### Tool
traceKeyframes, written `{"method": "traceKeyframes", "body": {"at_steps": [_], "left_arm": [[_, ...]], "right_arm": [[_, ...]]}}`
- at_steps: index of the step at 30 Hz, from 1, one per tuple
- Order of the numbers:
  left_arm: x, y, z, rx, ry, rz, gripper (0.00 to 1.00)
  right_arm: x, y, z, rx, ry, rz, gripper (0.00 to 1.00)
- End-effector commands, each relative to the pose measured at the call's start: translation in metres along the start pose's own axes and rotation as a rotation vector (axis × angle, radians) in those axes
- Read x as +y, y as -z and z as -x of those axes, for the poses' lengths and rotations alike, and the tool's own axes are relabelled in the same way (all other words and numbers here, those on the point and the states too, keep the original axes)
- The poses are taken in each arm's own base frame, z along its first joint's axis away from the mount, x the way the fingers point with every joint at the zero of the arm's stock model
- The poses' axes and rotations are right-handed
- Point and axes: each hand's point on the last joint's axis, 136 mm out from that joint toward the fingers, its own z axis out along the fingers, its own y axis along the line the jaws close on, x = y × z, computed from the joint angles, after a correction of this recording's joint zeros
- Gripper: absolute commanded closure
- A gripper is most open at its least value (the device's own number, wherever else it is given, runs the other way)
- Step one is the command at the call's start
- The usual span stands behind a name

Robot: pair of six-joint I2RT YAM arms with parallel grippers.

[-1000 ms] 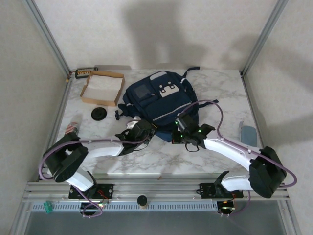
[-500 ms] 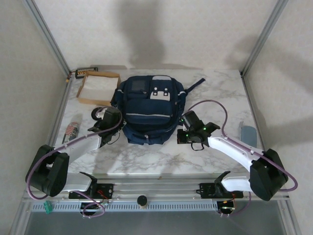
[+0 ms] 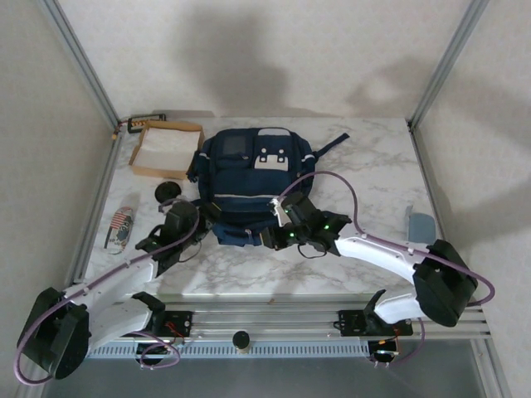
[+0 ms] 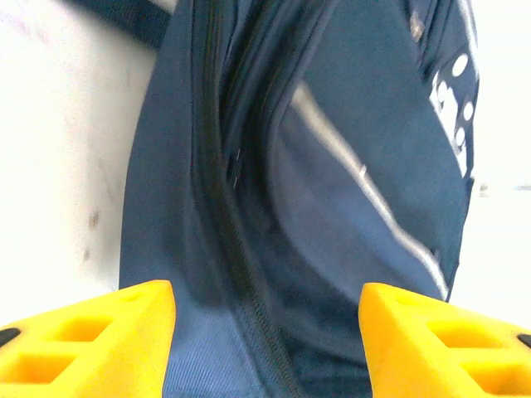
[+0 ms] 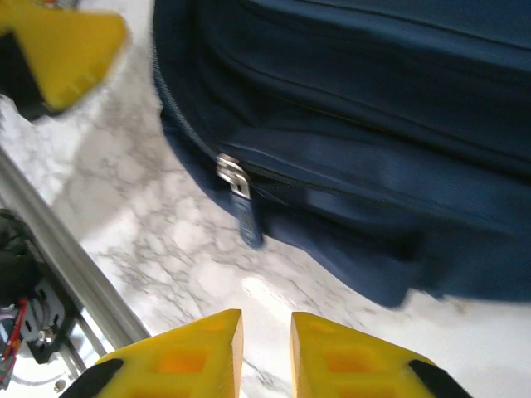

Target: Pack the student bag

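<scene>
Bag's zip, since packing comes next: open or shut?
Shut where visible: along the bag, the zip runs closed, with no gap into the inside.

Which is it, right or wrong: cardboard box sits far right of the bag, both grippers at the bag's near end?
Wrong on the box: the top external view shows the cardboard box far left of the student bag. The left gripper and right gripper are at its near end, as stated.

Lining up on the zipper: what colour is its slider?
Silver slider with a navy pull tab, clearest in the right wrist view.
</scene>
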Motion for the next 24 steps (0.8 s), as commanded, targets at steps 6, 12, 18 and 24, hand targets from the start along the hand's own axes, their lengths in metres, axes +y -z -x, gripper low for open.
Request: {"method": "traceKeyframes", "body": {"at_steps": [6,12,18,24], "left_arm": [[-0.015,-0.011,-0.041,0.083,0.136,-0.024,0.42],[-0.009,-0.022,-0.042,0.057,0.184,0.017,0.46],[-0.003,-0.026,-0.039,0.031,0.195,0.041,0.54],[-0.010,-0.029,-0.038,0.032,0.183,0.033,0.66]], "right_arm": [[0.025,-0.032,0.014,-0.049,0.045,0.074,0.61],[0.006,-0.043,0.024,-0.078,0.065,-0.031,0.54],[0.005,-0.056,0.020,-0.049,0.080,-0.026,0.54],[-0.017,-0.064,0.005,-0.022,0.065,-0.126,0.53]]}}
